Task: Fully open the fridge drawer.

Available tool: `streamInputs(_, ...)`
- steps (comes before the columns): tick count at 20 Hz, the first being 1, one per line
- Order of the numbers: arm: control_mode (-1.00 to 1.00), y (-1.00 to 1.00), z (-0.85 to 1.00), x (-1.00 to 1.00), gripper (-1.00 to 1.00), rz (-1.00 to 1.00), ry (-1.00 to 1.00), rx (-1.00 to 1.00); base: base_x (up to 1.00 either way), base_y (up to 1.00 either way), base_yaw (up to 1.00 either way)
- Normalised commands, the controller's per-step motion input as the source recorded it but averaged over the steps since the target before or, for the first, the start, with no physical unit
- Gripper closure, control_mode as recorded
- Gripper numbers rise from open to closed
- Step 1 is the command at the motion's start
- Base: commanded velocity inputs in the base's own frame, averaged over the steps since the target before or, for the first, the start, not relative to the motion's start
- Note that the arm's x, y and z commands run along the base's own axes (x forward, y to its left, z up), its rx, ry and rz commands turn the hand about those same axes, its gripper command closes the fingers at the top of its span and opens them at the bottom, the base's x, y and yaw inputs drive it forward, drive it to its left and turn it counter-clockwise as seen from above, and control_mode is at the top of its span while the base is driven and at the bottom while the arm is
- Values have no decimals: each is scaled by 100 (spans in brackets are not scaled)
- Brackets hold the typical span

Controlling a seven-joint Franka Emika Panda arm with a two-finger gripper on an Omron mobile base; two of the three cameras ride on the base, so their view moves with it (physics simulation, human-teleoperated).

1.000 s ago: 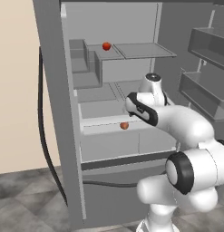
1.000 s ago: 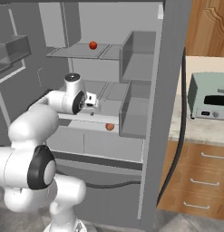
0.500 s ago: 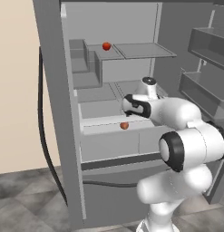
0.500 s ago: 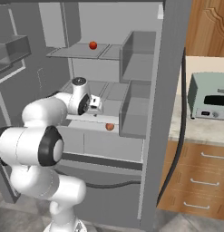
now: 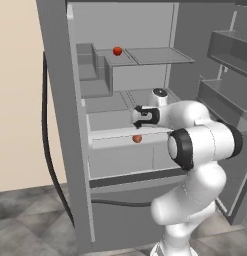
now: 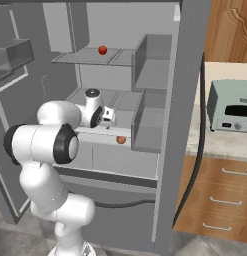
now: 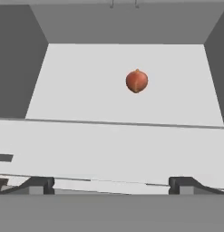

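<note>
Starting from the left of your left base view, you've got the long black door handle running down the outside of the fridge [image 5: 60,125], whose door is swung open. Up on the top shelf [image 5: 160,55] sits a small red fruit [image 5: 117,51], just beside the stepped grey boxes [image 5: 92,75]. Lower down, about mid-height, is the fridge drawer [image 5: 120,150], nearly as wide as the cabinet, with its pale front lip running across. A second reddish fruit [image 5: 137,138] shows right at that lip. Your gripper [image 5: 136,117] is reaching in just above the drawer front, pointing down toward the drawer. From the hand view you're looking down into the drawer [image 7: 113,136]: pale floor, grey walls, and that fruit [image 7: 137,81] lying alone toward the back, right of centre. The fingertips [image 7: 38,183] sit far apart at the bottom of that view, so the claw is spread wide and gripping nothing, with the whitish lip right in front of them. In the right base view there's a toaster oven [image 6: 230,107] on the counter [image 6: 220,142] beside the fridge, over wooden drawers [image 6: 217,200].
</note>
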Motion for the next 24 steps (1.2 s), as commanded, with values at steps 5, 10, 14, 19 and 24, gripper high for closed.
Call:
streamInputs(5,-100,0,-31,40,-100,-1,0,0,0,0,0)
streamInputs(10,-100,0,-28,38,-100,-1,0,0,0,0,0)
streamInputs(14,-100,0,-33,6,-100,0,1,1,0,0,0)
streamInputs(19,-100,0,-37,-60,-100,0,12,0,0,0,0)
streamInputs(24,-100,0,-37,-100,-100,0,13,0,0,0,0)
